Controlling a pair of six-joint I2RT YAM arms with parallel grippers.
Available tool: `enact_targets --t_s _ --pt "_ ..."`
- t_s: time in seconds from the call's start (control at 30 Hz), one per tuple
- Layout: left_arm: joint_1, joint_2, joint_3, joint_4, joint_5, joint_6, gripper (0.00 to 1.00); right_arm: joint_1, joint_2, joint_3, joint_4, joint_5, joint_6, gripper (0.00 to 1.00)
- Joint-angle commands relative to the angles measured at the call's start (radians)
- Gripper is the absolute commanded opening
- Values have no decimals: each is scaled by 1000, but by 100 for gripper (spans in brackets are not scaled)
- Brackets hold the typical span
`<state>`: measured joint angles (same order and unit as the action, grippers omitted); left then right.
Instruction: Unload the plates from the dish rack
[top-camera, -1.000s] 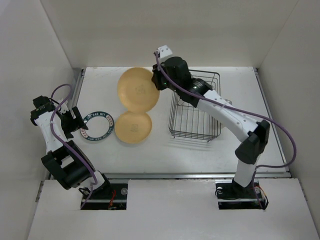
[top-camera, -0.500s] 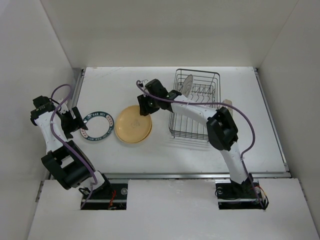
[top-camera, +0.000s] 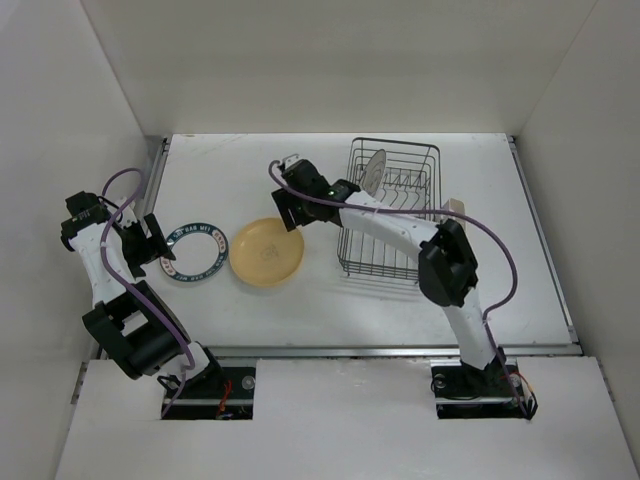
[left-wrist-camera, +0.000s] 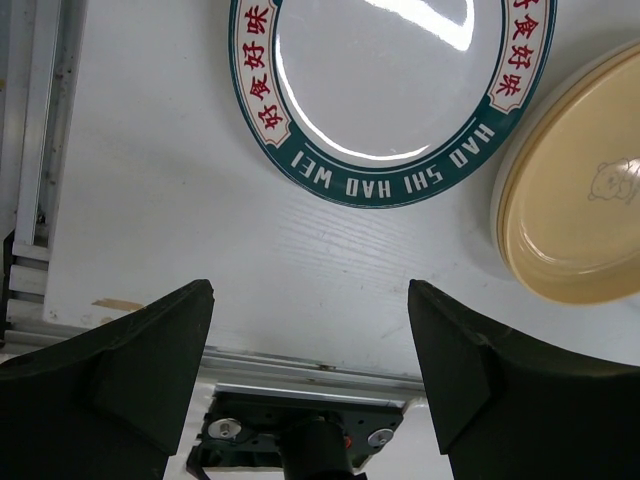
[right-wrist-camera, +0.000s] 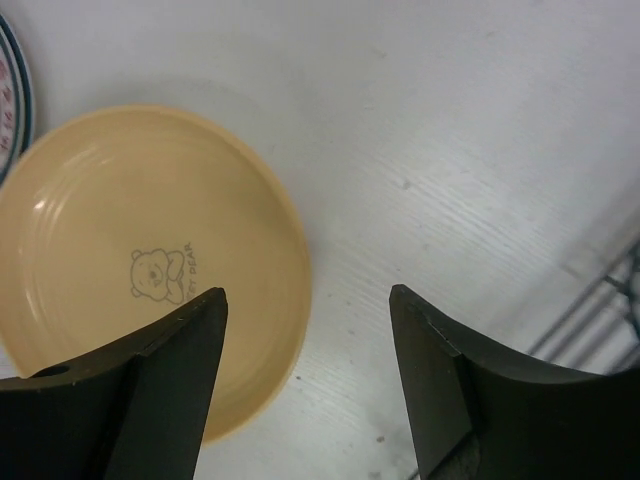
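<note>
A yellow-orange plate (top-camera: 267, 253) with a bear print lies flat on the table, stacked on a cream plate whose rim (left-wrist-camera: 497, 195) shows in the left wrist view. To its left lies the white plate with the dark lettered rim (top-camera: 194, 252). The dark wire dish rack (top-camera: 390, 225) stands to the right, with one white plate (top-camera: 374, 168) upright at its far end. My right gripper (top-camera: 288, 208) hovers open over the yellow plate's far right edge (right-wrist-camera: 290, 250), holding nothing. Left of the lettered plate (left-wrist-camera: 390, 90), my left gripper (left-wrist-camera: 310, 300) is open and empty.
White walls enclose the table on three sides. A metal rail (top-camera: 158, 170) runs along the left edge. A pale cutlery holder (top-camera: 458, 207) sits on the rack's right side, next to my right arm's elbow.
My right gripper brought the yellow plate down from mid-air onto the plate lying on the table, then opened and let go. The left arm stayed still.
</note>
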<state>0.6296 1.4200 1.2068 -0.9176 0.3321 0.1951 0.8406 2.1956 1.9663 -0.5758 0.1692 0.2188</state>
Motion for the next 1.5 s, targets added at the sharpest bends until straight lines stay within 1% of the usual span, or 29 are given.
enact_targets --t_s 0.0,0.03,0.07,0.13,0.17,0.2,0.23,0.27,0.3,0.37,0.53,0.57,0.67,0.7,0.73,0.8,0.83,0.9,0.93,0.97,1.03,1.17,1.23,1.33,1.47 --pt "-4 -9 42 -23 -1 10 76 -9 -226 17 34 160 85 72" --pt "-4 -18 42 -23 -1 10 76 -24 -258 -6 43 232 109 72" --pt "-4 -18 42 -23 -1 10 76 -35 -311 -15 44 268 132 72" --pt "-4 -18 33 -14 -1 10 76 -66 -347 -24 22 331 198 72" --pt "-4 -18 33 -13 -1 10 76 -105 -359 -35 -11 379 217 72" --pt "-4 -18 33 -13 -1 10 76 -127 -369 -46 -28 397 232 72" --pt "-4 -18 33 -13 -1 10 76 -200 -369 -46 -88 407 284 72" --pt "-4 -18 33 -13 -1 10 76 -201 -369 -46 -88 408 284 72" --pt "-4 -18 33 -13 -1 10 76 -243 -358 -46 -129 408 298 72" --pt "-4 -18 24 -13 -1 10 76 -277 -358 -55 -144 397 320 72" --pt "-4 -18 23 -4 -1 10 76 -369 -281 -66 -144 293 330 72" --pt "-4 -18 23 -4 -1 10 76 -379 -269 -66 -153 293 343 72" --pt "-4 -29 14 -4 -1 20 76 -402 -228 -66 -153 265 353 60" --pt "-4 -29 14 -4 -10 20 76 -402 -227 -66 -142 250 353 58" --pt "-4 -38 14 -4 -10 20 76 -411 -212 -66 -142 240 343 51" --pt "-4 -38 14 -4 -10 29 76 -411 -200 -66 -115 195 321 45" --pt "-4 -38 14 -4 -10 29 76 -411 -200 -66 -114 185 309 37" --pt "-4 -38 14 -4 -10 29 76 -411 -200 -66 -102 185 309 26" --pt "-4 -38 14 -4 -10 29 76 -411 -200 -66 -102 197 300 17" --pt "-4 -38 14 -4 -10 29 76 -411 -200 -66 -102 231 300 1" --pt "-4 -38 14 -4 -10 29 76 -411 -229 -57 -114 269 291 0" --pt "-4 -38 14 -4 -10 29 76 -393 -292 -44 -114 371 222 0" --pt "-4 -38 14 -4 -10 20 76 -367 -315 -6 -134 461 199 0" --pt "-13 -38 23 -4 -10 20 76 -341 -315 66 -169 548 150 0" --pt "-13 -38 23 -4 -10 20 76 -321 -280 120 -220 647 102 0"
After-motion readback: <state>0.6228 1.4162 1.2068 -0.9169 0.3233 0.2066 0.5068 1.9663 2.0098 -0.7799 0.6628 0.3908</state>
